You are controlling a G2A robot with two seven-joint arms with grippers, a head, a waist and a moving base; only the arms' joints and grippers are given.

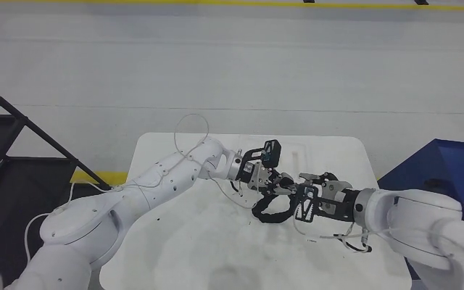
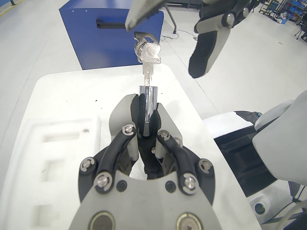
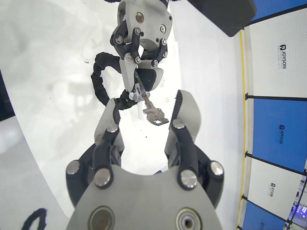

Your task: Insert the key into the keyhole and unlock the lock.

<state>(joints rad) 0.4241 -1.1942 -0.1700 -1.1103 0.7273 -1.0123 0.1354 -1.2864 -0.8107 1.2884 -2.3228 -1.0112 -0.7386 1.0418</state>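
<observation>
**Lock** (image 2: 150, 101): a smooth, polished chrome cylinder, held clear above the table. The landmark for all entries below.

**Left gripper** (image 2: 146, 107): clenched on the lock's barrel, with a black padded finger on each side. The outer shells are grey and the links black, with bright pins.

**Key** (image 2: 148, 51): flat silver metal with a dimpled bow. Its blade is seated in the keyhole at the lock's free end and the bow sticks straight out. A second bow seems to overlap the first.

**Right gripper** (image 3: 146, 101): jaws released and spread wide, facing the lock's keyhole end. The key's bow stands in the gap between the two fingers and touches neither. The inner faces of the fingers are black and ribbed.

**Black cable** (image 3: 99, 80): a thick cord with a braided sleeve. It curls in a loop from the lock's side and passes close by one finger of the right gripper.

**Foam tray** (image 2: 60, 130): a matte white block with rectangular recesses. It lies on the table, below the lock and to one side.

**Table** (image 1: 181, 239): a white top with rounded corners, lying under the lock. A few dark specks mark it.

**Blue cabinet** (image 2: 108, 32): a box of flat panels with a black handle slot. It stands on the floor past the table edge, beyond the lock's key end.
</observation>
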